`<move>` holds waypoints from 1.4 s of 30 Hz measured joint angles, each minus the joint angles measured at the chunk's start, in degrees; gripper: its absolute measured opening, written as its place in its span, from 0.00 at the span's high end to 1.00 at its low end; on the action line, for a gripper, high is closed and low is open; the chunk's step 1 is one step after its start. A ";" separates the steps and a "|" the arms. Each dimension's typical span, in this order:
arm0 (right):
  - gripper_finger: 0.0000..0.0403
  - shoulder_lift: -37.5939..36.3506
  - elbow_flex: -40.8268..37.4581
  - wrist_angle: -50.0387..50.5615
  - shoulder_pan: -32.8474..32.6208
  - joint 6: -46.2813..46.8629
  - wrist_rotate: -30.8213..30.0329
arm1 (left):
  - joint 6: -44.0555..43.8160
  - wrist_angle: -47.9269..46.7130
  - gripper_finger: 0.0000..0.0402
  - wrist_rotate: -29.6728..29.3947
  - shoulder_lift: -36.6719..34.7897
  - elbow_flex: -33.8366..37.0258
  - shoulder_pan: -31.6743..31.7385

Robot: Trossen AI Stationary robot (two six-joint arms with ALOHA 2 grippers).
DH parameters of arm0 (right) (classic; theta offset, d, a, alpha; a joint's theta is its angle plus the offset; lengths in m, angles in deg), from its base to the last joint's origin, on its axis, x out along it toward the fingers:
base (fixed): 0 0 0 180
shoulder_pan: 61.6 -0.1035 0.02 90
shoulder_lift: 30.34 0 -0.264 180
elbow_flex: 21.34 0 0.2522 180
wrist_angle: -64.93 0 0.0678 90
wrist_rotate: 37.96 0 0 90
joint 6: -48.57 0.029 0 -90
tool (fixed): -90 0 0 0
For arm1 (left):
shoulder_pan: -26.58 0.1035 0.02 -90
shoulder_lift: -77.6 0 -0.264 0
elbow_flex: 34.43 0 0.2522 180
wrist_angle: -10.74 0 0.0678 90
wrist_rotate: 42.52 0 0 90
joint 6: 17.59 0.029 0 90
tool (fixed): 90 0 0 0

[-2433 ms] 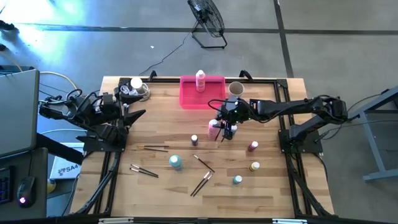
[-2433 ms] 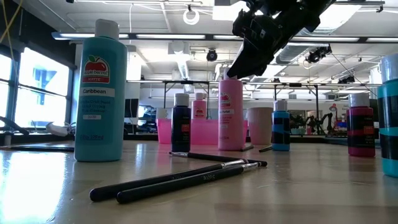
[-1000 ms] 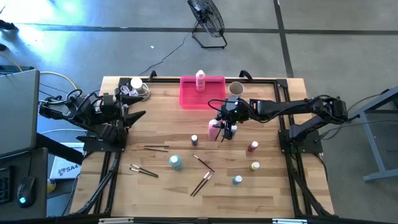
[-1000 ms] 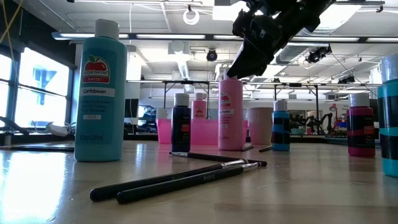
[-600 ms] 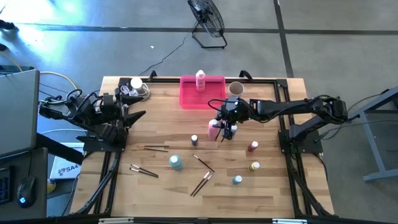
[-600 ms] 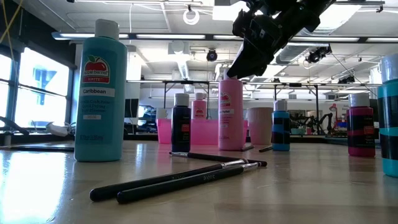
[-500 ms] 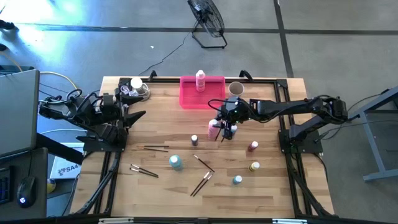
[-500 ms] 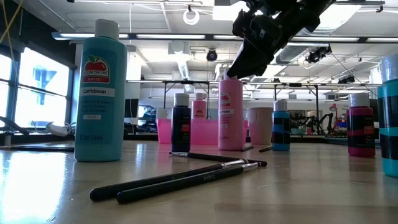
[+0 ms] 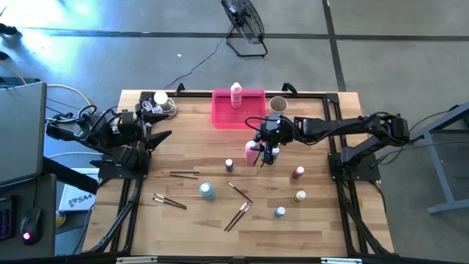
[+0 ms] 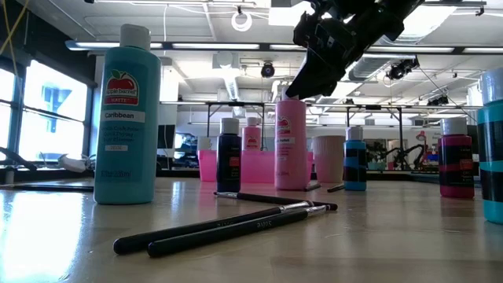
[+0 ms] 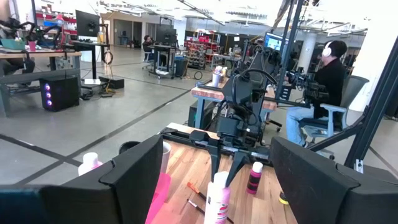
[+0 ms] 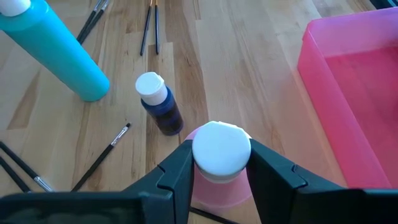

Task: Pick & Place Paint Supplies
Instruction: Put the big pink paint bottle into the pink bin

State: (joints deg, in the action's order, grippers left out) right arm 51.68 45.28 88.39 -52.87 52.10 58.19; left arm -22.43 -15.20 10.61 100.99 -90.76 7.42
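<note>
a: what's your right gripper (image 12: 221, 163) doing?

b: my two dark fingers (image 12: 176, 172) are clamped on the white cap (image 12: 221, 148) of a tall pink bottle (image 9: 252, 152), one on each side, touching it. the bottle stands upright on the wooden table (image 9: 190, 220), near the middle, just in front of the pink tray (image 9: 223, 116).

a: and in the level view?

b: my gripper comes down from above onto the top of that bottle (image 10: 291, 145), whose base rests on the table.

a: what's close by?

b: a small blue bottle (image 12: 158, 102) stands just beside it, apart from my fingers. a tall teal bottle (image 12: 55, 51) and some thin brushes (image 12: 101, 156) lie farther off. another pink bottle (image 9: 236, 93) stands in the tray, with a beige cup (image 9: 278, 105) beside the tray.

a: your left gripper (image 9: 160, 136)?

b: it waits at the table's left edge, well apart from the supplies, fingers spread wide, holding nothing.
</note>
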 joint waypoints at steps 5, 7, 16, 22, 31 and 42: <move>0.69 0.00 0.00 -0.07 0.00 -0.02 -0.14 | 0.00 0.00 0.27 -0.01 -0.02 0.00 0.01; 0.69 0.01 0.00 -0.07 0.00 -0.02 -0.17 | 0.00 0.00 0.27 -0.01 -0.01 0.00 0.02; 0.69 0.01 0.00 -0.17 0.00 -0.11 -0.21 | -0.01 0.00 0.27 -0.01 0.00 0.00 0.01; 0.69 0.00 0.00 -0.26 0.00 -0.15 -0.23 | 0.01 0.00 0.27 -0.01 -0.01 0.00 0.01; 0.69 0.02 0.00 -1.99 0.00 -0.35 -0.25 | -0.01 0.02 0.27 -0.01 -0.02 0.00 0.02; 0.69 -0.91 0.00 -1.67 0.00 0.71 -1.10 | -0.01 0.00 0.27 -0.01 -0.02 0.00 0.00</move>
State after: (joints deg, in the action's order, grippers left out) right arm 50.76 45.28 86.72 -52.87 52.81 57.09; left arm -22.44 -15.20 10.60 100.97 -90.76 7.42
